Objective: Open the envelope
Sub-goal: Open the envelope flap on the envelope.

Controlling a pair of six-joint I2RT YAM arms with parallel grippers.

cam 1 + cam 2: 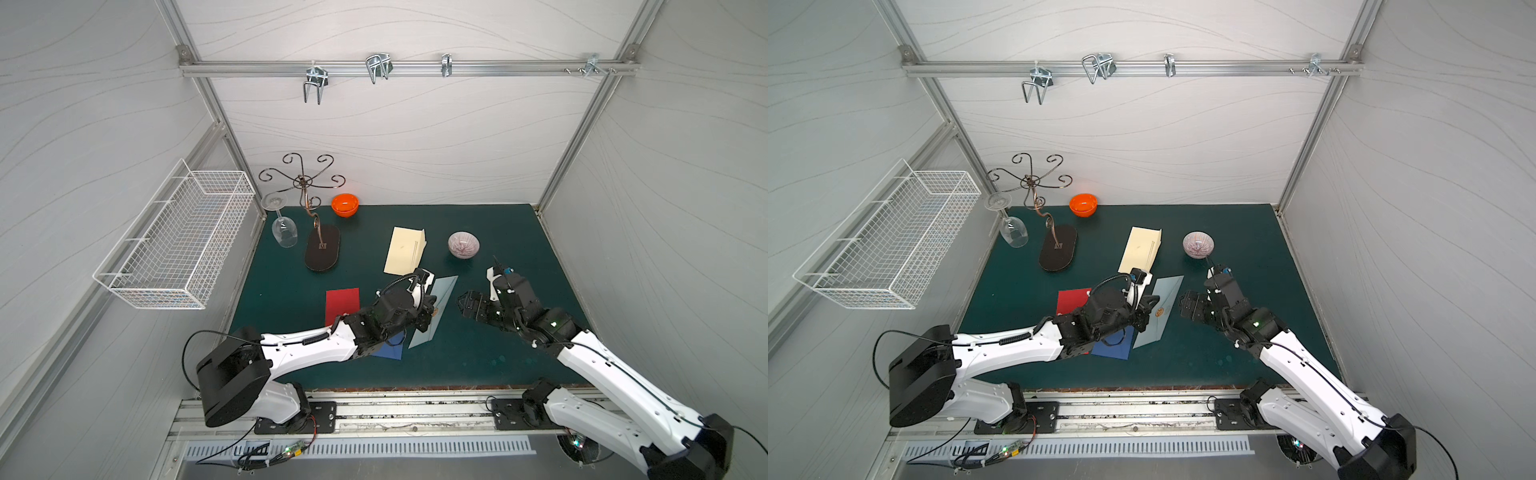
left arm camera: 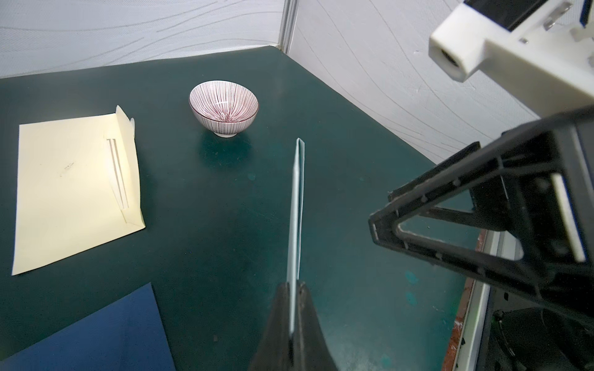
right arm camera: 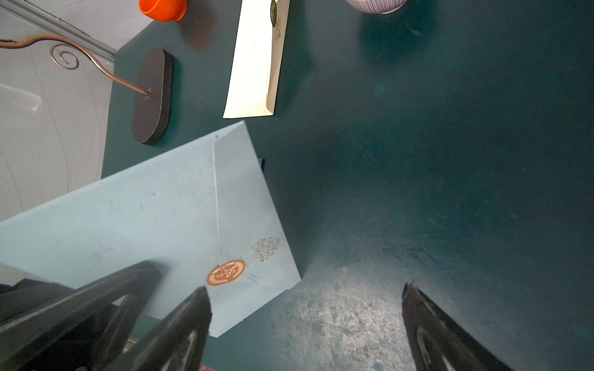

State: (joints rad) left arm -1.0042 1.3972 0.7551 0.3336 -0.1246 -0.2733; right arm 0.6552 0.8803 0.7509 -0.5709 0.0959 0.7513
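My left pincer (image 1: 428, 312) is clamped tight on the pale blue envelope (image 1: 437, 305), near the middle of the mat (image 1: 498, 365). In my left wrist view the two fingers (image 2: 307, 311) squeeze one edge, and the envelope (image 2: 296, 205) runs away from them edge-on, thin as a blade. It is tilted up rather than lying flat; whether its low edge touches the mat I cannot tell. My right pincer (image 1: 467, 305) hangs at 3 o'clock of the envelope, just beside it, jaws spread wide with nothing between them. In my right wrist view one fingertip (image 3: 199, 298) sits close by the round orange seal (image 3: 226, 273) that holds the flap (image 3: 244, 205) down, and I cannot tell whether it touches the paper. From the envelope, a cream envelope (image 1: 405, 251) lies flat at 12 o'clock, a striped bowl (image 1: 463, 245) at 1 o'clock, a red envelope (image 1: 342, 303) at 9 o'clock and a navy envelope (image 1: 390, 351) at 7 o'clock, partly under my left arm. Toward 10 o'clock stands a wire stand (image 1: 322, 249) with a glass (image 1: 284, 232) hanging from it bowl-down, and an orange bowl (image 1: 345, 205) sits at 11 o'clock by the back wall. A wire basket (image 1: 183, 237) hangs on the wall at 9 o'clock.
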